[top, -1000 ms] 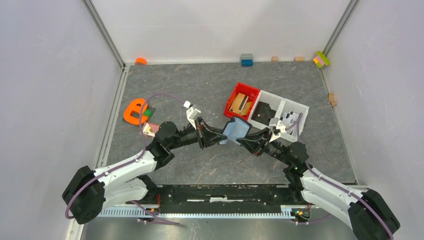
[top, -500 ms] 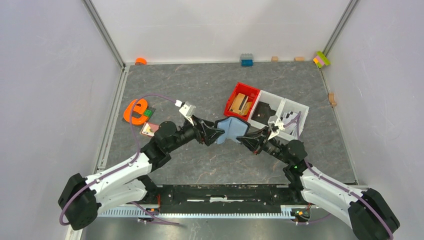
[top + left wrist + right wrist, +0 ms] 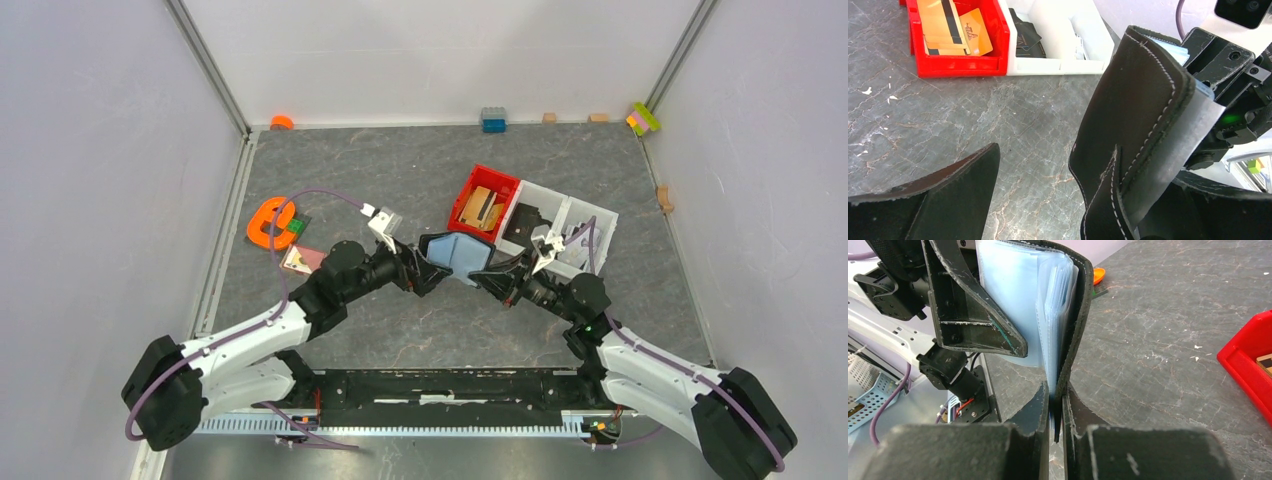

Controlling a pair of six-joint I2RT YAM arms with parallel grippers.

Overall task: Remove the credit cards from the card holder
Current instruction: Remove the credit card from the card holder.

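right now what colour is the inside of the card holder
Pale blue inside the card holder, clearest in the right wrist view.

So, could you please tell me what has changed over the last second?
The left gripper let go of the card holder and opened wide, its fingers now standing on either side of it. The holder shifted slightly away from the arm bases and toward the left. The right gripper stayed clamped on the holder's edge, and the red bin and white bins kept their places.

One black card holder [image 3: 455,252]; one red bin [image 3: 500,176]; two white bins [image 3: 545,192]; three little tan blocks [image 3: 549,117]; one blue block [image 3: 493,119]; two orange things [image 3: 268,222], one big, one small; one stack of bright blocks [image 3: 643,119].
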